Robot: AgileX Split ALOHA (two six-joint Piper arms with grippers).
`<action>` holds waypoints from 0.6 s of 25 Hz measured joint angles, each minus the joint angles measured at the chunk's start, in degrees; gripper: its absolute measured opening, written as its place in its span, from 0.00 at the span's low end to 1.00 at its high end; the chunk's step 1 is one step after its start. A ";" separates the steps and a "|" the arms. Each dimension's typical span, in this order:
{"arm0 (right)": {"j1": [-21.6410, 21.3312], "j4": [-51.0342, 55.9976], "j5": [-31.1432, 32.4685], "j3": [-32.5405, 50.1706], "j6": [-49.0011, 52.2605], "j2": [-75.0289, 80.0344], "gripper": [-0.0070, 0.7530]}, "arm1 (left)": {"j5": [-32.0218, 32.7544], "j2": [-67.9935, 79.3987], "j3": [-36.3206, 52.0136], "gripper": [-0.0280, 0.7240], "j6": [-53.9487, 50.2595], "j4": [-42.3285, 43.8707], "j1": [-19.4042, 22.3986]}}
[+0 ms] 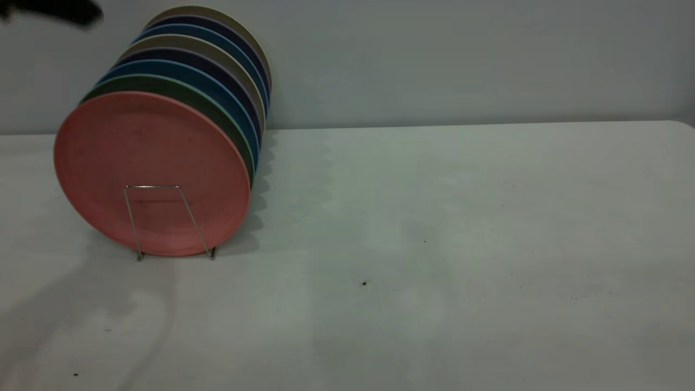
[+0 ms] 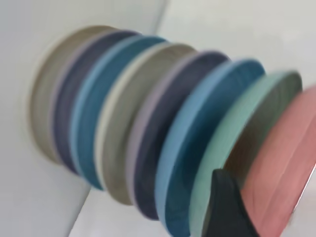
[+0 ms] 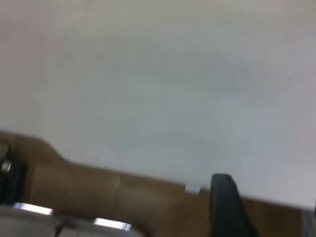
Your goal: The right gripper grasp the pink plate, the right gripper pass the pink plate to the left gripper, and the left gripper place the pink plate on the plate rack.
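Pink plate (image 1: 149, 168) standing on edge at front of plate row, in plate rack (image 1: 163, 217), front wire loop crossing its lower face. Teal-green plate (image 1: 217, 111) directly behind it (then blue, dark and beige plates). Rack at left of surface (image 1: 461, 244). Left gripper (image 1: 57, 12) blurred black shape above and behind row, clear of plates; jaws open. Right gripper (image 3: 227, 207) away from plates; jaws partly open.

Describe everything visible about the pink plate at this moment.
The pink plate is round, salmon-pink and matte, with a low raised rim and faint dark specks. It stands on edge, slightly tilted, at the front of a row of plates in the plate rack, whose front wire loop crosses its lower face. A green plate stands directly behind it. No gripper holds it.
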 joint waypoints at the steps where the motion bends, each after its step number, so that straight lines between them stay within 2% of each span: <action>1: 0.00 0.06 0.00 1.49 0.06 0.00 0.59 | 0.58 -2.19 0.00 0.66 -3.79 0.00 0.00; 7: 0.08 0.11 -4.80 4.22 1.56 -0.04 0.59 | 9.54 -15.21 0.00 0.66 -23.98 0.88 0.00; 12: 2.22 -3.23 -5.72 4.71 7.34 -0.04 0.59 | 23.46 -25.24 0.00 0.66 -36.34 6.22 0.00; 15: 5.15 -4.71 -5.86 4.84 9.72 -0.09 0.59 | 32.33 -30.40 0.00 0.66 -43.00 11.36 0.00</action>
